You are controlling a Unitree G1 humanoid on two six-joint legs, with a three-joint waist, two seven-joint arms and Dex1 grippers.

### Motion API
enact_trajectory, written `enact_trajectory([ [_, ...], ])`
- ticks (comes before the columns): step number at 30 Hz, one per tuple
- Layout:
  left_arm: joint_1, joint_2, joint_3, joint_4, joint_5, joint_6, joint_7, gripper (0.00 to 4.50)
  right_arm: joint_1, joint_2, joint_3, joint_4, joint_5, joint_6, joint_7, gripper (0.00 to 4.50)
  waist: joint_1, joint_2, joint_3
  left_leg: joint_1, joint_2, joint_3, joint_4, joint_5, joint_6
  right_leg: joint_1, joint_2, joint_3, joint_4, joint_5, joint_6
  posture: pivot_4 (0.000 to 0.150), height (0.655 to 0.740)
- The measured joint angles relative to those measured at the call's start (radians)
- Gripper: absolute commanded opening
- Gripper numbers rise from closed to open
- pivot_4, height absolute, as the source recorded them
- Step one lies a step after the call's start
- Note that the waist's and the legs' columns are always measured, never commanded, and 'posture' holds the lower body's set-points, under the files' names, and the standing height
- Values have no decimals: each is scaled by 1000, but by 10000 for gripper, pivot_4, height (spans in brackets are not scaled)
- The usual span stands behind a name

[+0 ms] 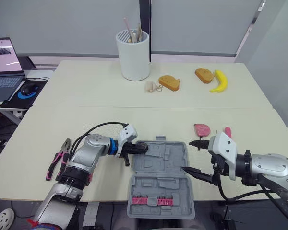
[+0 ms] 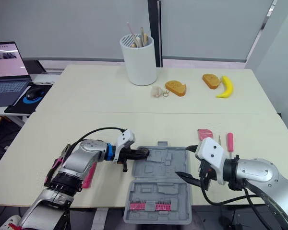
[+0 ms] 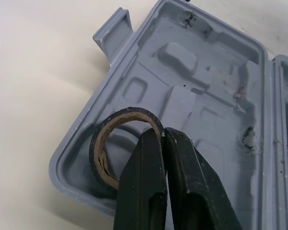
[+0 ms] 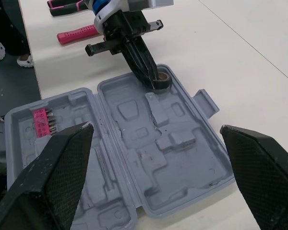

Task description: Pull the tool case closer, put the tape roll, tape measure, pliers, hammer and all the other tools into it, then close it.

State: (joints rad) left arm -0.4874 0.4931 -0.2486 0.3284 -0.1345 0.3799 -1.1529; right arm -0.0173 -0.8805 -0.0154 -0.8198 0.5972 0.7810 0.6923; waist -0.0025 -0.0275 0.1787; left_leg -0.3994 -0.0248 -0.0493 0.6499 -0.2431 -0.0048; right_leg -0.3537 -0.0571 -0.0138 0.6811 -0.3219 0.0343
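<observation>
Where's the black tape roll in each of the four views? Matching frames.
Left eye: black tape roll with brown cardboard core at the left gripper's tip, over the far left corner of the open grey plastic tool case.
Right eye: the roll, same corner.
Left wrist: the roll's wall pinched between the black fingers, over a case recess.
Right wrist: the roll under the left gripper's fingers.
Shared landmark: the case's latch tab.

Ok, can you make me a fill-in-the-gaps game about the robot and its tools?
The left hand pinches the tape roll at a corner of the tool case, which is not closed but ___.
The right hand holds ___.
The pliers have black and ___ handles.
Missing words: open, nothing, pink.
</observation>
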Motion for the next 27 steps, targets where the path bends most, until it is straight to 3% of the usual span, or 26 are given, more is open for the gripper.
enact_trajectory([
  [11,-3,-14,-2,24,20,-37,24,488,5,0,-1,-22,14,14,-4,45000,0,0,0,0,0,0,0,0,0,0,0,0,0,0,0,1500,7400],
  [14,-3,-12,-1,14,18,-33,28,7027,9,-1,-3,-25,15,14,-5,45000,0,0,0,0,0,0,0,0,0,0,0,0,0,0,0,1500,7400],
  [21,3,60,75,-185,-47,61,27,28413,41,-3,-24,-40,16,15,-16,45000,0,0,0,0,0,0,0,0,0,0,0,0,0,0,0,1500,7400],
  [26,32,84,81,-220,-71,43,-1,28413,42,-3,-24,-40,15,14,-16,45000,0,0,0,0,0,0,0,0,0,0,0,0,0,0,0,1500,7400],
  [27,41,87,82,-215,-77,18,-18,26546,42,-3,-24,-40,15,13,-15,45000,0,0,0,0,0,0,0,0,0,0,0,0,0,0,0,1500,7400],
])
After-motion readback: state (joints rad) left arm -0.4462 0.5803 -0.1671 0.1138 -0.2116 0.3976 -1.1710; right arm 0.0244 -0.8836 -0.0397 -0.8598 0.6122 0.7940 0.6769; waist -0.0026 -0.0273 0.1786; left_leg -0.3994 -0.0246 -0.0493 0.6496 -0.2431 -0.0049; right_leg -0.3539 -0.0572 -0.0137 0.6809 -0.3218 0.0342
